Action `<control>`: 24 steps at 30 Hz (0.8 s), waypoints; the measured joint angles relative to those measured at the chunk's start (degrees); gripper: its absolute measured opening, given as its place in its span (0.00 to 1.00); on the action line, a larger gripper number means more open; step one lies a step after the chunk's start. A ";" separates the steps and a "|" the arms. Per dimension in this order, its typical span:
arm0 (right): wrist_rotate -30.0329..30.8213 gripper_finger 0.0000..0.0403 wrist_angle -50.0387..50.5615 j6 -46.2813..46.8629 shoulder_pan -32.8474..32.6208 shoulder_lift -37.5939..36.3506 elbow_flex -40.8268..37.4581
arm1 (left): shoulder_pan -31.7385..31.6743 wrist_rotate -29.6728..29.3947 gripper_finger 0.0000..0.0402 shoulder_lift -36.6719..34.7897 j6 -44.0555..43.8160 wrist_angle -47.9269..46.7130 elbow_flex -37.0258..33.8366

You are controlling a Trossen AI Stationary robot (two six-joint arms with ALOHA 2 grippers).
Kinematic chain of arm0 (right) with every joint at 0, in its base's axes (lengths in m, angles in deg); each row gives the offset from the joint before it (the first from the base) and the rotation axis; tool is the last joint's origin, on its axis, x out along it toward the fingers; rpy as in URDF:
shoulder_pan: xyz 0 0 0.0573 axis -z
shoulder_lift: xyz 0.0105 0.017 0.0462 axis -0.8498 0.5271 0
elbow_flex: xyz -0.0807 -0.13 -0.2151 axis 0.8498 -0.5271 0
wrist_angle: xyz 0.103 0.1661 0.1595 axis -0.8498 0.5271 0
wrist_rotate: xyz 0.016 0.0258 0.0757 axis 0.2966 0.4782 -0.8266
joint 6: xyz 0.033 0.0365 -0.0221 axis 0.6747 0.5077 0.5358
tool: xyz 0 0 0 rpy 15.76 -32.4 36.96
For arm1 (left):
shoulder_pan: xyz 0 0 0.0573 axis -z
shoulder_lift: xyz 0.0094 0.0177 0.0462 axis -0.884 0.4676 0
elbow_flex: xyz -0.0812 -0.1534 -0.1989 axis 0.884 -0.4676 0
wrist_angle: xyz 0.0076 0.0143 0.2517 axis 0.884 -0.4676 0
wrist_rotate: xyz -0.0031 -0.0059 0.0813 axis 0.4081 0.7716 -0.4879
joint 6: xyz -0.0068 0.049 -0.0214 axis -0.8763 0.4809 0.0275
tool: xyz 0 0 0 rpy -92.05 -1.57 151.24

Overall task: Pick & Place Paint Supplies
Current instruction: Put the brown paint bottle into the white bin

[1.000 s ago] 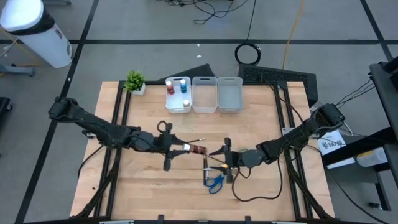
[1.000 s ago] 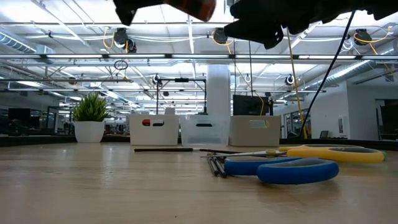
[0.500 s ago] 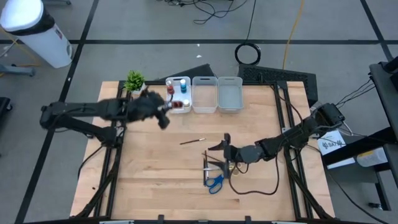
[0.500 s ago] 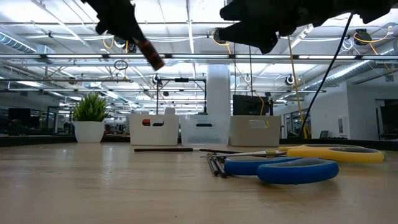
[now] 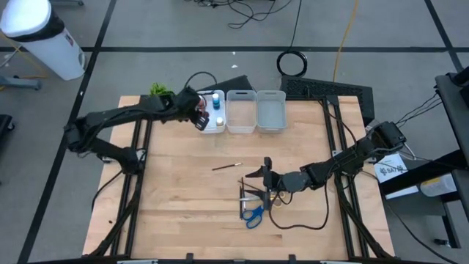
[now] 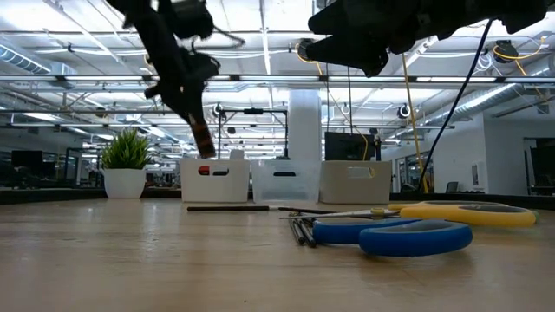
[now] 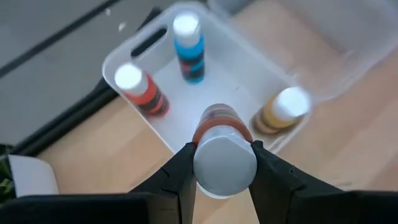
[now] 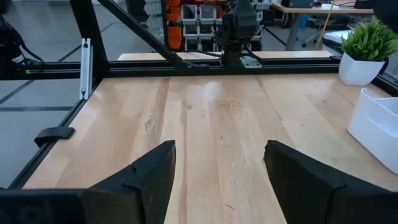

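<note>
My left gripper (image 5: pixel 199 117) hangs over the leftmost whitish bin (image 5: pixel 212 129) at the table's far side, shut on a brown paint bottle (image 7: pixel 224 163) with a white cap. In that bin stand a red bottle (image 7: pixel 142 92), a blue bottle (image 7: pixel 189 51) and a yellowish-brown bottle (image 7: pixel 278 113). My right gripper (image 5: pixel 262 180) stands open above the table's near middle, nothing between its fingers (image 8: pixel 149 180). Below it lie blue scissors (image 5: pixel 253 215), yellow scissors (image 6: pixel 468 213) and thin dark brushes (image 6: pixel 302 230). One more brush (image 5: pixel 227 166) lies alone on the wood. My left gripper pinches the brown bottle between its two fingers, at the sides of its cap end (image 7: pixel 200 144). The fingers slant down from the table's left, and the bottle lies along them, cap toward the wrist. Its dark lower end (image 6: pixel 203 142) sticks out below the fingertips, clear above the bin.
Two more whitish bins (image 5: pixel 241 111) (image 5: pixel 270 111) stand to the right of the first. A small green potted plant (image 5: pixel 157 90) sits at the far left corner, partly behind my left arm. Bare wood (image 5: pixel 176 205) spreads over the table's near left.
My left gripper has carried the brown bottle from the table's middle toward the far edge and now hangs over the leftmost bin. It has tipped from nearly level to slanting down, so the bottle's bottom points at the bin.
</note>
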 joint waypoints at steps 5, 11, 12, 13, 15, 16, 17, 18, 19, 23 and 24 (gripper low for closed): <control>0.00 0.57 0.10 0.00 0.00 0.00 0.00 | -2.74 0.20 0.30 5.92 0.48 0.04 0.00; 0.00 0.56 0.13 0.00 0.00 0.00 0.00 | -4.22 4.79 0.30 10.64 0.47 -0.16 0.00; 0.00 0.57 0.13 0.00 0.00 0.00 0.00 | -4.20 5.30 0.30 11.13 0.48 -0.15 0.00; 0.00 0.57 0.13 -0.02 0.00 0.00 0.00 | -4.15 5.87 0.30 11.59 0.48 -0.15 0.00; 0.00 0.56 0.17 0.00 0.00 0.00 0.00 | -4.02 6.92 0.30 12.35 0.48 -0.15 0.00; -0.02 0.56 0.22 0.00 0.00 0.00 0.00 | -3.93 7.28 0.30 12.59 0.48 -0.18 -0.02; 0.00 0.56 0.24 -0.02 0.00 0.00 0.00 | -3.85 7.54 0.30 12.83 0.46 -0.15 0.00; -0.01 0.56 0.28 0.00 0.00 0.00 0.00 | -3.78 7.85 0.30 12.97 0.46 -0.15 0.00; -0.02 0.55 0.28 0.00 0.00 0.00 0.00 | -3.73 7.91 0.30 13.01 0.46 -0.15 0.02; 0.02 0.55 0.30 -0.02 0.00 0.00 -0.02 | -3.73 7.91 0.30 13.03 0.03 -0.27 0.02; 0.02 0.55 0.31 -0.01 0.00 0.00 -0.02 | -3.73 7.97 0.30 13.04 0.01 -0.42 0.02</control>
